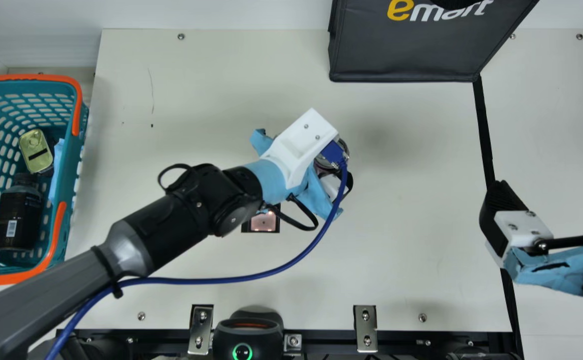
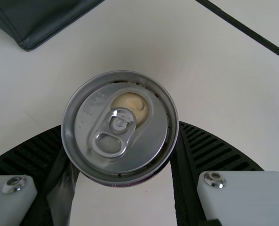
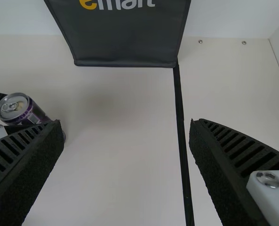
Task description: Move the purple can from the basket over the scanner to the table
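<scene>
Over the middle of the table, my left gripper (image 1: 304,145) has the purple can (image 1: 324,163) between its fingers, partly hidden under the wrist. From the left wrist view, the can's silver lid (image 2: 120,134) with its pull tab sits between the ribbed pads of the left gripper (image 2: 120,141), touching both. The right wrist view shows the purple side of the can (image 3: 32,114), tilted. A small square scanner window (image 1: 263,222) lies beneath the left arm. At the table's right, my right gripper (image 1: 549,197) is open, as the right gripper's own view (image 3: 126,132) confirms, with nothing between its fingers.
A teal basket (image 1: 80,150) with orange handles stands at the left, holding a dark bottle (image 1: 19,212) and a yellowish tin (image 1: 36,150). A black bag (image 1: 406,55) stands at the back. A black device (image 1: 248,332) with a green ring is at the front edge.
</scene>
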Motion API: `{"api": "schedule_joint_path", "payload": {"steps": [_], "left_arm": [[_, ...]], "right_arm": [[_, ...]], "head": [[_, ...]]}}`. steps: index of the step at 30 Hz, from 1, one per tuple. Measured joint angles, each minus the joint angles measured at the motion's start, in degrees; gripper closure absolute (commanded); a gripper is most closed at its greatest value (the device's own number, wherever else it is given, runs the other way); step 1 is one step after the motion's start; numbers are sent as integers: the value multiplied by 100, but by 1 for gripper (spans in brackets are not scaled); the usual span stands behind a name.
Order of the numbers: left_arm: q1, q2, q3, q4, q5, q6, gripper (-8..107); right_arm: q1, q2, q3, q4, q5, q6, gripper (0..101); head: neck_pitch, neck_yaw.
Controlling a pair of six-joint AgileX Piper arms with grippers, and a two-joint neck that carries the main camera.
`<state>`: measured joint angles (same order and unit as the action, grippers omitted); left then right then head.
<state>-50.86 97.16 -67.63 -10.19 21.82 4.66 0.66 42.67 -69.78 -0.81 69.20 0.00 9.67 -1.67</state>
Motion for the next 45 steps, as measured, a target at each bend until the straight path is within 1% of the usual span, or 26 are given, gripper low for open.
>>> {"api": "schedule_joint_path", "payload": {"steps": [4, 5, 24, 30, 34, 38, 41, 45], "left_arm": [[-47, 110, -64, 58, 0, -117, 107], [-58, 126, -65, 73, 4, -147, 105], [-152, 174, -132, 105, 87, -211, 42], [-196, 114, -88, 294, 25, -347, 22], [-256, 62, -42, 552, -31, -542, 9], [-294, -47, -9, 791, -69, -795, 9], [-306, -206, 32, 828, -114, -928, 9], [-287, -478, 126, 506, -207, -843, 9]], "right_arm": [[0, 0, 0, 0, 0, 0, 6], [0, 0, 0, 0, 0, 0, 6], [0, 0, 0, 0, 0, 0, 6], [0, 0, 0, 0, 0, 0, 6], [0, 0, 0, 0, 0, 0, 6], [0, 0, 0, 0, 0, 0, 6], [0, 0, 0, 0, 0, 0, 6], [0, 0, 0, 0, 0, 0, 6]], "head": [[0, 0], [0, 0], [0, -9], [0, -9], [0, -9], [0, 0], [0, 0], [0, 0]]}}
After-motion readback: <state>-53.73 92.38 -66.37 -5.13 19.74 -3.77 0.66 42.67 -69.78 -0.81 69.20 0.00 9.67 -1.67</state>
